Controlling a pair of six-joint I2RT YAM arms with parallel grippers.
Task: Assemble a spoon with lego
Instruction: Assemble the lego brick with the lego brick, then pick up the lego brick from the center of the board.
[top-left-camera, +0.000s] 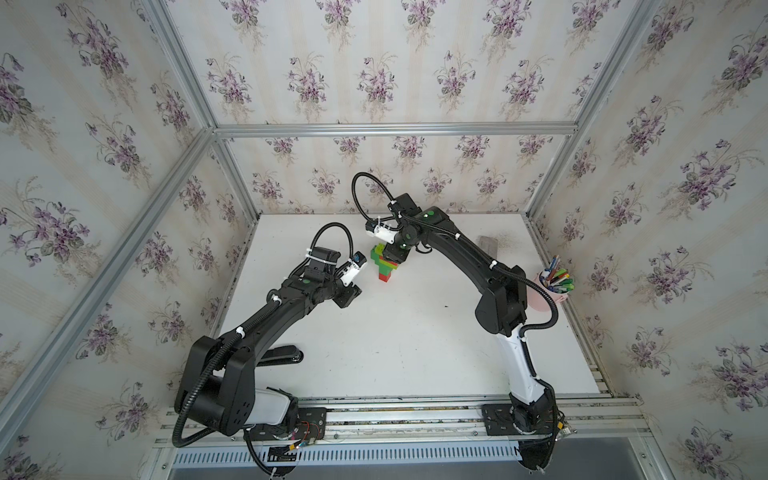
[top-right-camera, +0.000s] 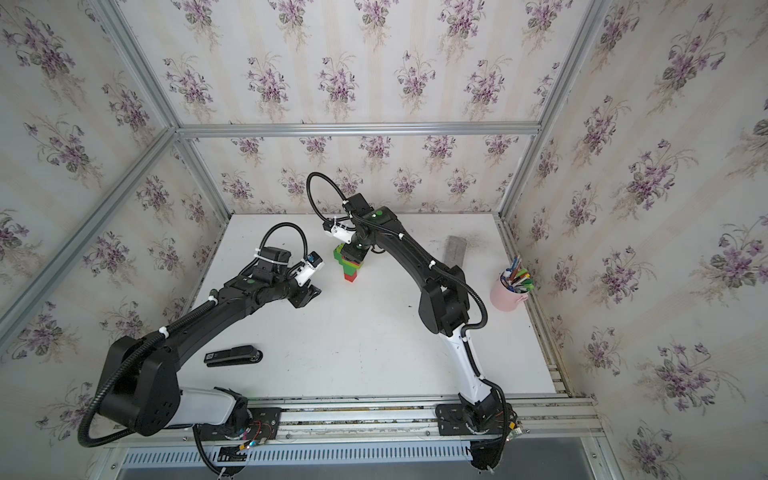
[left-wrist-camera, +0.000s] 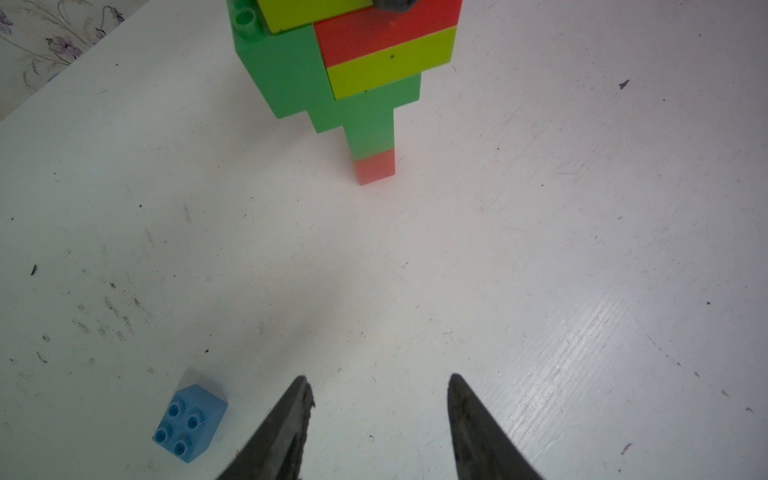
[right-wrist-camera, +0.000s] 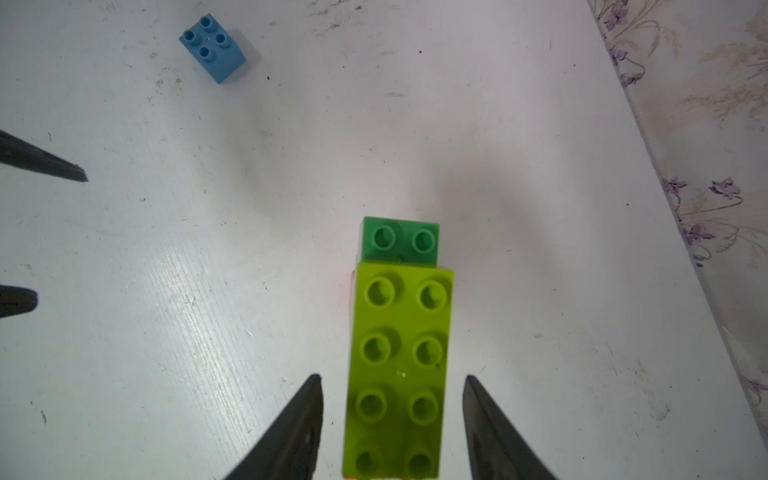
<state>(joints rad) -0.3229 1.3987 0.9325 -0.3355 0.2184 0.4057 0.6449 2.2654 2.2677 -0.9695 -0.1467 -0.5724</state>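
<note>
The spoon (top-left-camera: 384, 268) (top-right-camera: 350, 268) stands upright on the white table, on its narrow red and green stem, in both top views. In the left wrist view its striped head (left-wrist-camera: 365, 70) widens upward. A lime brick (right-wrist-camera: 399, 357) tops it, with a green brick's studs (right-wrist-camera: 401, 241) beyond. My right gripper (right-wrist-camera: 392, 378) (top-left-camera: 392, 254) hovers open over the lime brick, with a gap on each side. A small blue lego brick (left-wrist-camera: 190, 422) (right-wrist-camera: 212, 48) lies loose on the table. My left gripper (left-wrist-camera: 378, 380) (top-left-camera: 351, 296) is open and empty beside it.
A pink cup of pens (top-left-camera: 548, 297) stands at the right edge. A grey block (top-left-camera: 488, 245) lies at the back right. A black stapler (top-right-camera: 232, 356) lies near the left arm's base. Papered walls and metal frame rails enclose the table.
</note>
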